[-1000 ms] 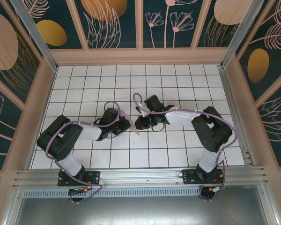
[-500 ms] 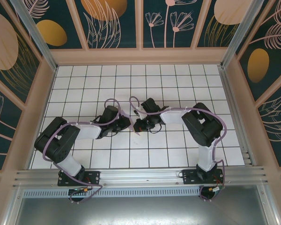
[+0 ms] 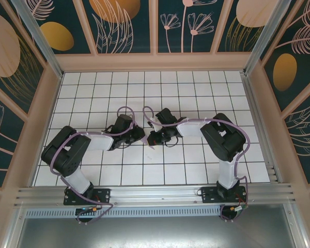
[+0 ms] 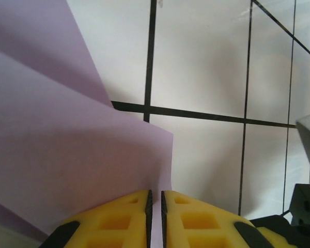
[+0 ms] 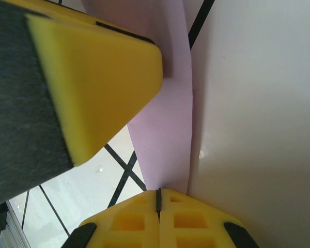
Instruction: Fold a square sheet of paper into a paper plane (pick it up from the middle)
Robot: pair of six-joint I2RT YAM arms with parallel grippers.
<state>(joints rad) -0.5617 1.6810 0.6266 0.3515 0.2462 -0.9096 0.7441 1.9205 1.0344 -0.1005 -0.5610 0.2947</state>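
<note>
The lavender sheet of paper (image 4: pixel 67 144) is folded into overlapping layers with slanted edges and hangs above the white tiles. Whether it has a paper plane's shape I cannot tell. My left gripper (image 4: pixel 155 206) has its yellow pads a narrow slit apart, with the paper's edge running between them. My right gripper (image 5: pixel 158 199) is shut on a narrow strip of the paper (image 5: pixel 163 129), and the left gripper's yellow finger (image 5: pixel 93 77) looms close beside it. From above, the left gripper (image 3: pixel 141 135) and right gripper (image 3: pixel 151 138) meet tip to tip at mid-table, hiding most of the paper (image 3: pixel 151 145).
The white tiled floor (image 3: pixel 186 93) with black grid lines spreads around both arms. Wooden walls (image 3: pixel 155 62) with dark flower panels close in the back and sides. An aluminium rail (image 3: pixel 155 194) crosses the near edge above the arm bases.
The right arm drew its elbow in and its gripper shifted slightly left. The long lavender strip that stood out between the grippers is now mostly covered. The left arm barely moved.
</note>
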